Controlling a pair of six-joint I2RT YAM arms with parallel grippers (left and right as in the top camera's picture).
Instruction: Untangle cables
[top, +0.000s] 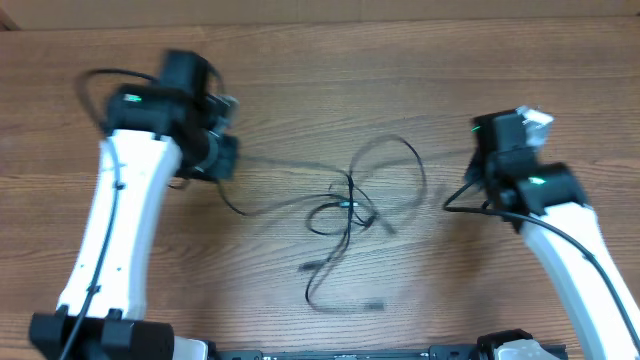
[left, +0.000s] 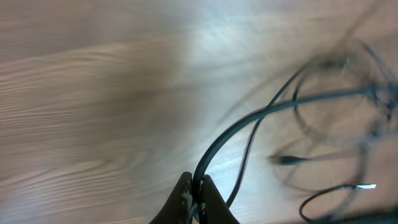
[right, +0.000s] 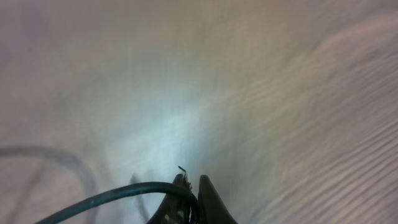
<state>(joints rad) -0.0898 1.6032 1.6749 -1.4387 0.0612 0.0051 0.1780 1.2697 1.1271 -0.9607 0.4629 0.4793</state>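
Bench (top: 320, 60): wood-grain top, fills all 3 views.

Left arm (top: 115, 230): white link rising from the near edge, black wrist over the left part of the bench. Right arm (top: 585, 255): same build, wrist over the right part. The 2 wrists stand well apart, with the tangle between them.

Cables (top: 350, 205): thin black cords held up off the bench at centre, several loops crossing at 1 knot. 1 strand runs left from the knot to the left wrist. A fainter, blurred strand runs right toward the right wrist. Loose ends trail toward the near edge.

Left arm wire (top: 95, 90): thicker black loop behind the left wrist, apart from the cords. Right arm wire (top: 465, 200): just beside the right wrist, near the blurred strand; contact cannot be told.

Left fingers (left: 181, 199): closed tight on 1 cord, which arcs up and right from the tips into the loops.

Right fingers (right: 211, 202): closed, pinching 1 cord that leaves the tips to the left.

Silver-tipped plug (left: 367, 186) and dark plug (left: 283, 160): both lie among the loops, apart from the left fingers.
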